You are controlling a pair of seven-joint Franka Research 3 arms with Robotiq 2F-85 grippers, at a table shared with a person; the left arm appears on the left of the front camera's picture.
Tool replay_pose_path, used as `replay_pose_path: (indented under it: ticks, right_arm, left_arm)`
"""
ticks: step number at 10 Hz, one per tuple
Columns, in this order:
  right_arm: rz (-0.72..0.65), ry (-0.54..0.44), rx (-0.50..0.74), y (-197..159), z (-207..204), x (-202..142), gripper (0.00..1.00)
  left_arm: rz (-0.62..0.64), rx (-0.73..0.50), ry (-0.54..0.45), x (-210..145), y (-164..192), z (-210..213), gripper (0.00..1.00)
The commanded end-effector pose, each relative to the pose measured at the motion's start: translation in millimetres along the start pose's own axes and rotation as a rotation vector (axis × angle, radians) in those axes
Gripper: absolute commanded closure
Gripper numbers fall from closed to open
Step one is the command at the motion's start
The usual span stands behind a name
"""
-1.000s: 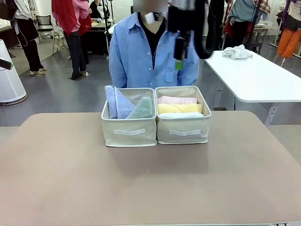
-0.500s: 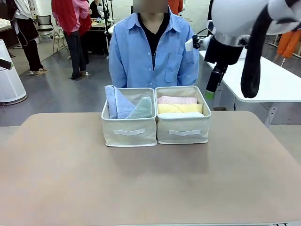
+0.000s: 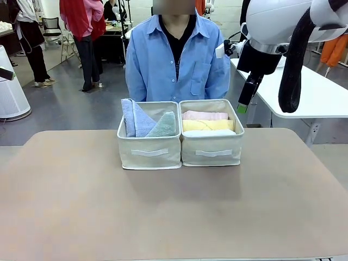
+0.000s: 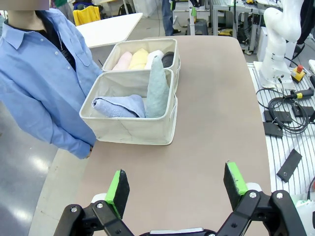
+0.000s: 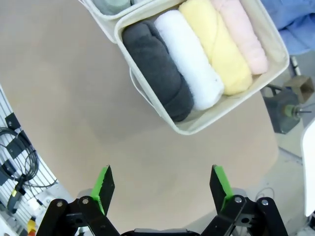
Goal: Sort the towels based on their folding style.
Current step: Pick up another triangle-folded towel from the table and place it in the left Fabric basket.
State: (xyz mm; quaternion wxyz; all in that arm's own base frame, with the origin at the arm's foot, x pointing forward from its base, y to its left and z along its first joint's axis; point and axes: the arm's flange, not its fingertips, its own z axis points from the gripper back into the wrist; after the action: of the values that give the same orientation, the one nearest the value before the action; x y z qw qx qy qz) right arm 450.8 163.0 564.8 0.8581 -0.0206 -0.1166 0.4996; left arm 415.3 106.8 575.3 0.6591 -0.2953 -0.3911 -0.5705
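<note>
Two beige bins stand side by side at the table's far middle. The left bin holds a light blue cone towel and a grey-green cone towel. In the right bin lie pink, yellow and white rolls. In the right wrist view a dark grey roll lies beside the white roll. My right gripper hangs open and empty above the table next to that bin, high at the right in the front view. My left gripper is open and empty, well back from the bins.
A person in a blue shirt stands close behind the bins. A white table stands at the far right. The brown tabletop stretches bare in front of the bins. Cables and boxes lie beyond the table's side in the left wrist view.
The right arm swung into the upper right of the front view and has held there for the last half second. Bins and towels have not moved.
</note>
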Motion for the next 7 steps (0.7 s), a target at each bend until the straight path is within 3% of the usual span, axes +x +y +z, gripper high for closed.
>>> replay_pose_path:
  ticks: [1,3,4,5,7]
  right_arm:
    - [-0.003,0.004,0.004,3.3,0.0,-4.1,0.0]
    - [0.0,0.0,0.0,0.1,0.0,-0.1,0.0]
    - [0.106,-0.038,0.143,-17.9,8.3,-20.2,0.0]
    - [0.188,-0.09,0.232,-34.4,20.9,-46.9,0.0]
    - [0.338,-0.305,0.334,-73.3,49.2,-100.6,0.0]
  left_arm:
    - [-0.004,0.002,-0.004,0.7,-0.7,1.3,0.0]
    - [-0.004,0.002,-0.004,0.7,-0.7,1.3,0.0]
    - [-0.004,0.002,-0.004,0.7,-0.7,1.3,0.0]
    - [-0.004,0.002,-0.004,0.7,-0.7,1.3,0.0]
    - [-0.004,0.002,-0.004,0.7,-0.7,1.3,0.0]
